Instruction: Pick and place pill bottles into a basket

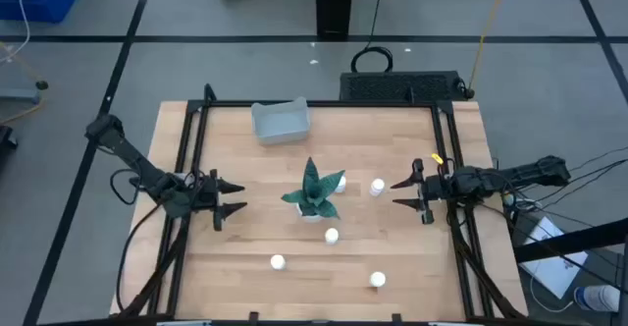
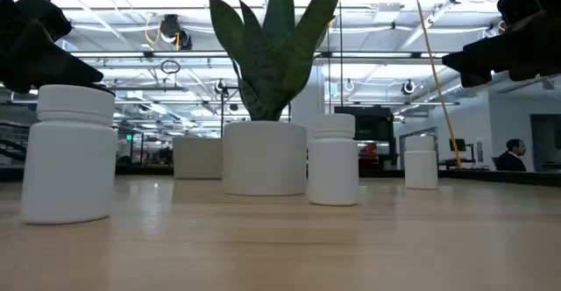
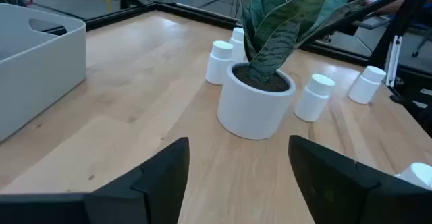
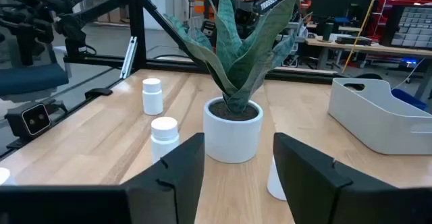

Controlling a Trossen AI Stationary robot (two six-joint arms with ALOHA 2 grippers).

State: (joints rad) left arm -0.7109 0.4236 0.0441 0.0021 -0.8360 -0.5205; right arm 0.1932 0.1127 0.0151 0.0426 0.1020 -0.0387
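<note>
Small white pill bottles stand upright on the wooden table around a potted plant [image 1: 314,196]: two to its right [image 1: 378,186], one just in front of it [image 1: 332,235], and two near the front edge [image 1: 278,262] [image 1: 378,279]. The pale grey-blue basket [image 1: 281,120] stands at the far side, left of centre. My left gripper [image 1: 241,196] is open and empty, left of the plant and pointing at it. My right gripper [image 1: 395,193] is open and empty, right of the plant, close to the outer bottle there. The wrist views show each pair of fingers apart [image 3: 236,177] [image 4: 237,170].
The plant's white pot [image 2: 263,158] and tall leaves stand between the two grippers. A black frame [image 1: 186,169] runs along the table's left, right and far edges. Bare wood lies between the plant and the basket.
</note>
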